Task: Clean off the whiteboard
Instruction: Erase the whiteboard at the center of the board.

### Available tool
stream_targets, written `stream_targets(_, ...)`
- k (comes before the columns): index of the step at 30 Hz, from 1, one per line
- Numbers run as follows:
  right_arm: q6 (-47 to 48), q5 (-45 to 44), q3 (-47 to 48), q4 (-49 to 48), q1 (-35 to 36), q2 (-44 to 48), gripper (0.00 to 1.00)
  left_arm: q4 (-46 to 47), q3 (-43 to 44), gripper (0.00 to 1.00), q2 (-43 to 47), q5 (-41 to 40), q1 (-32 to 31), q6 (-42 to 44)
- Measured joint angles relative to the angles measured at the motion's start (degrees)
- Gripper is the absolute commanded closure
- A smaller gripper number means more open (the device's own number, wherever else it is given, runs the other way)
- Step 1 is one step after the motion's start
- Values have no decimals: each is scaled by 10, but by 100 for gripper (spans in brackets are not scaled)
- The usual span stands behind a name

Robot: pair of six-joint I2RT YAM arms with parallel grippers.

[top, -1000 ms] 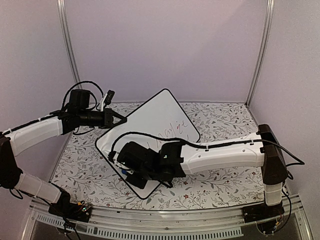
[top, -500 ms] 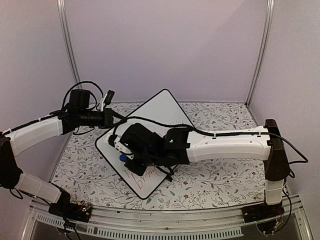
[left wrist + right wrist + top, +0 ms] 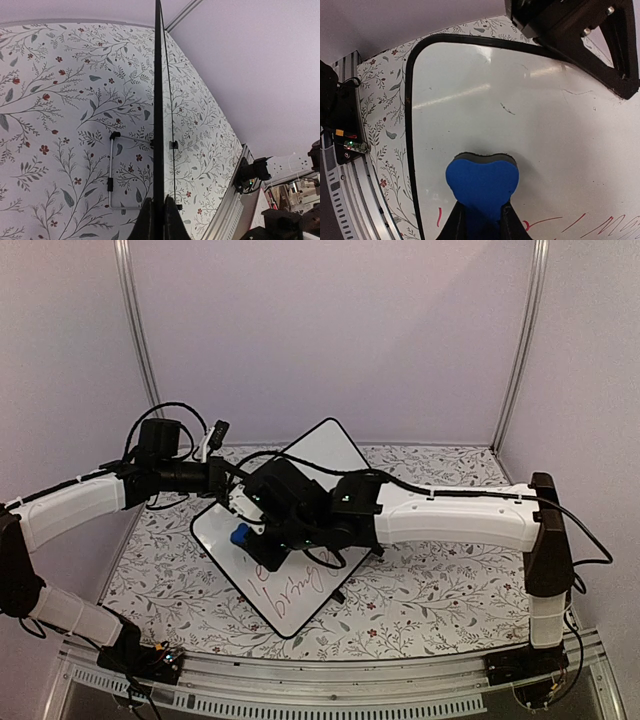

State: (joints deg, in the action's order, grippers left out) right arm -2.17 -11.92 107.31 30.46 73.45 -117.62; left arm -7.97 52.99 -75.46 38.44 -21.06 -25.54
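In the left wrist view the board (image 3: 158, 75) is edge-on, so its face is unseen, and the left gripper (image 3: 159, 217) is cut by the bottom edge. In the right wrist view the board runs off the right and bottom edges. The red writing (image 3: 570, 220) is cropped along the bottom. The lower part of the eraser (image 3: 481, 182) is hidden between the fingers of the right gripper (image 3: 482, 222). At upper right the left gripper is cropped. In the top view the right arm (image 3: 450, 520) covers the board's middle and part of the writing, which is too small to read. Most of the eraser is hidden under the wrist.
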Motion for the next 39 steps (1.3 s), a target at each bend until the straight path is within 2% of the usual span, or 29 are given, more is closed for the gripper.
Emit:
stream_targets(20,-25,25,-58,3,10,-8,96,-1,0,100,0,-1,0,3)
stream_targets(39,-23,23,-65,26,13,-2,96,0,0,100,0,0,0,3)
